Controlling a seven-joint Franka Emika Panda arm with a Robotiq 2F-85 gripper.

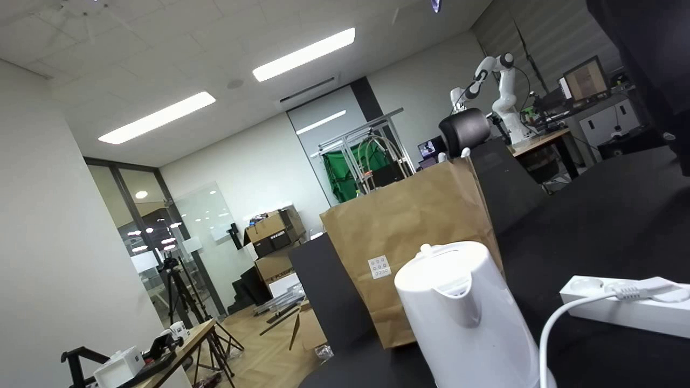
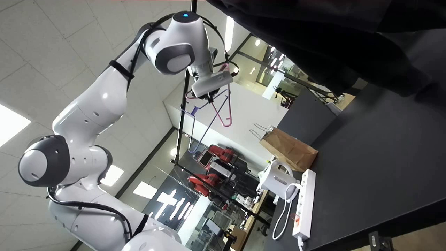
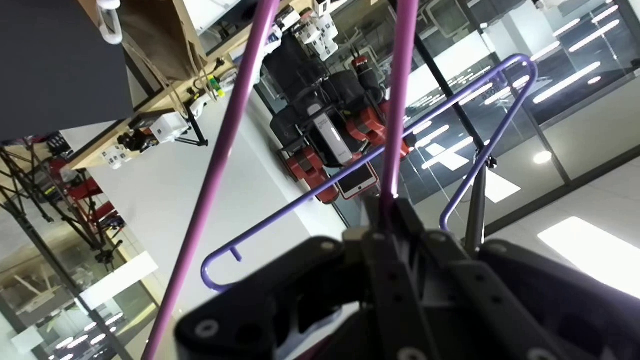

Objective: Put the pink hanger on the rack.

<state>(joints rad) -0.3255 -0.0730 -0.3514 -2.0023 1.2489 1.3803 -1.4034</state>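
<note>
By my reading the task was well past halfway; the pink hanger (image 3: 398, 100) was grasped and held up close to the rack (image 2: 178, 139), near 1 purple hanger (image 3: 300, 202); 2 steps seemed left, securing the hook over the bar and letting go, though I could not tell whether the hook already sat there. The pincer (image 3: 390, 210) was pinching 1 slim side of the pink hanger between its tips; a 2nd pink side ran apart from them, to the left in the wrist view; the curved pink end, in an exterior view, showed just beside the rack's bar.
</note>
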